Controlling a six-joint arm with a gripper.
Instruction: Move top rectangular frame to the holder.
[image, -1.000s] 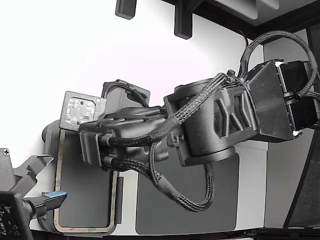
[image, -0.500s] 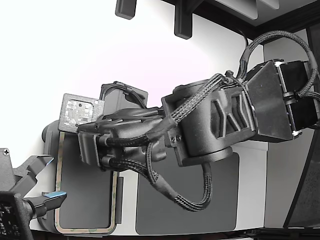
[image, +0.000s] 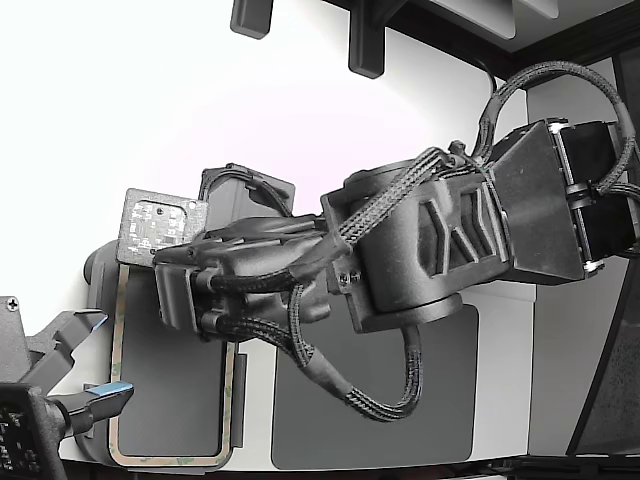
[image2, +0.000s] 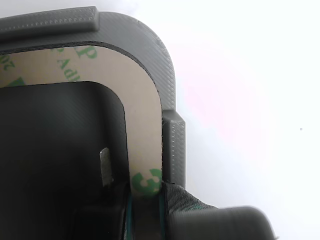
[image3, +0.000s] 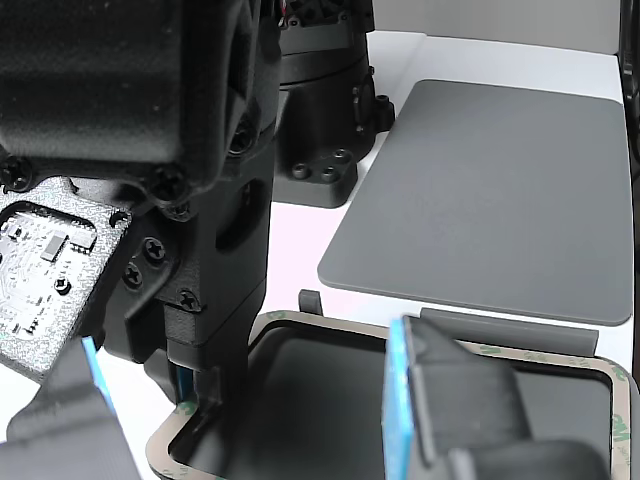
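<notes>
The top rectangular frame (image: 114, 380) (image2: 142, 115) (image3: 330, 325) is a thin tan strip with green print and an open centre. It lies flat inside a grey tray with a raised wall, a tab and a side notch, which looks like the holder (image2: 167, 75) (image3: 500, 330). My gripper (image2: 144, 215) (image: 195, 325) (image3: 190, 390) stands over the frame's short side near a corner. Its teal-padded fingers sit against both edges of the strip, one in the open centre and one at the notch. The fingertips are hidden in the exterior view.
A dark grey flat mat (image: 400, 400) (image3: 500, 190) lies beside the tray. A second gripper with blue pads (image: 100, 395) (image3: 400, 400) hangs over the tray's near end. A black arm base (image3: 320, 110) stands behind, and a small metal tab (image2: 105, 167) shows inside the frame.
My arm and wrist have shifted slightly towards the exterior view's left. The frame has not moved.
</notes>
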